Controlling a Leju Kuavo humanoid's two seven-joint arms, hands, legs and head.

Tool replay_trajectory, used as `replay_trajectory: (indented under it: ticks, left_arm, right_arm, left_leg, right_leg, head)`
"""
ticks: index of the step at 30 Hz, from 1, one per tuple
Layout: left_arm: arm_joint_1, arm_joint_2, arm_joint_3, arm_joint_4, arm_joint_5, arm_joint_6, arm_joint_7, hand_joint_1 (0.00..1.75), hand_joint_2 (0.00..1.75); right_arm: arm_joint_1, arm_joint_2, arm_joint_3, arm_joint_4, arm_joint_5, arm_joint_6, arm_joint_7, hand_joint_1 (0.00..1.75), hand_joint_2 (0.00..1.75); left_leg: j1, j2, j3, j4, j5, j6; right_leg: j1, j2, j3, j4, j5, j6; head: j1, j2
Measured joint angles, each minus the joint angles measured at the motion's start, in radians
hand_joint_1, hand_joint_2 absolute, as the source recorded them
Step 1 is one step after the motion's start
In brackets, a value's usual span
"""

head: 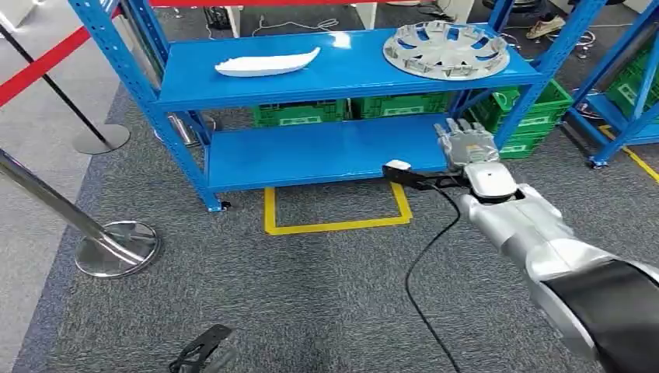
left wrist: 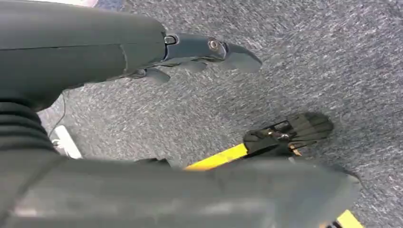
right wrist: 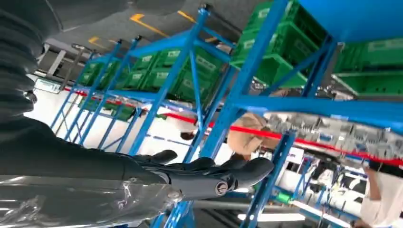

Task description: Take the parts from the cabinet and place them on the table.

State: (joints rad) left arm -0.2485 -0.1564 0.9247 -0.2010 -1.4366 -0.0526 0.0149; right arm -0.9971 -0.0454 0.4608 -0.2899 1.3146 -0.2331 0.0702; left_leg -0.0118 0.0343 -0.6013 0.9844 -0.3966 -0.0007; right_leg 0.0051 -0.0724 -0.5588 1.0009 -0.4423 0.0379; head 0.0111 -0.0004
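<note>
The robot stands in front of a blue cabinet [head: 342,74] with two shelves, on grey carpet [head: 311,295]. On the top shelf lie two parts: a white curved part [head: 268,64] toward the left, and a silver wheel cover [head: 445,50] at the right end, well apart from each other. The right hand [head: 466,142] is raised at the front right corner of the cabinet, at the level of the lower shelf [head: 319,151], with its fingers straight and spread, and it holds nothing. The wheel cover is above this hand and farther back, not touching it; the white part is higher and far to the left of it. In the right wrist view the dark fingers [right wrist: 223,170] are stretched out and apart, with the blue frame and green crates [right wrist: 280,52] behind them, and a person [right wrist: 247,135] stands farther back. The left hand [left wrist: 199,52] hangs low over the carpet; its fingers are loose and apart and nothing is in it. Near it on the floor runs a yellow line [left wrist: 218,159]. Green crates [head: 350,109] stand behind the lower shelf, and a yellow square [head: 338,210] is marked on the carpet before the cabinet. A metal post base [head: 116,247] stands at the left, and a black cable [head: 423,264] hangs from the right arm.
</note>
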Motion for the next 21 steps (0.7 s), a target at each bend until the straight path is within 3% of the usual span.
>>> replay_trajectory:
  ticks: [5, 6, 21]
  left_arm:
    - [0.001, 0.0, 0.0, 0.0, -0.005, -0.003, 0.0, 0.0, 1.75]
    - [0.003, 0.0, 0.0, 0.0, -0.006, -0.003, 0.0, 0.0, 0.0]
    - [0.005, 0.0, 0.002, 0.0, -0.003, 0.0, 0.003, 0.0, 0.0]
  right_arm:
    - [0.008, 0.0, -0.008, 0.002, 0.001, -0.003, -0.014, 0.0, 1.75]
    - [0.007, 0.0, -0.009, 0.002, 0.001, -0.003, -0.017, 0.0, 1.75]
    - [0.003, 0.021, -0.011, 0.002, 0.019, 0.011, -0.018, 0.0, 1.75]
  left_leg:
    - [0.0, 0.0, 0.0, 0.0, 0.0, 0.0]
    - [0.0, 0.0, 0.0, 0.0, 0.0, 0.0]
    - [0.0, 0.0, -0.001, 0.0, 0.0, 0.0]
  right_leg:
    - [0.0, 0.0, 0.0, 0.0, 0.0, 0.0]
    - [0.0, 0.0, 0.0, 0.0, 0.0, 0.0]
    - [0.0, -0.001, 0.0, 0.0, 0.0, 0.0]
  head:
    - [0.0, 0.0]
    - [0.0, 0.0]
    - [0.0, 0.0]
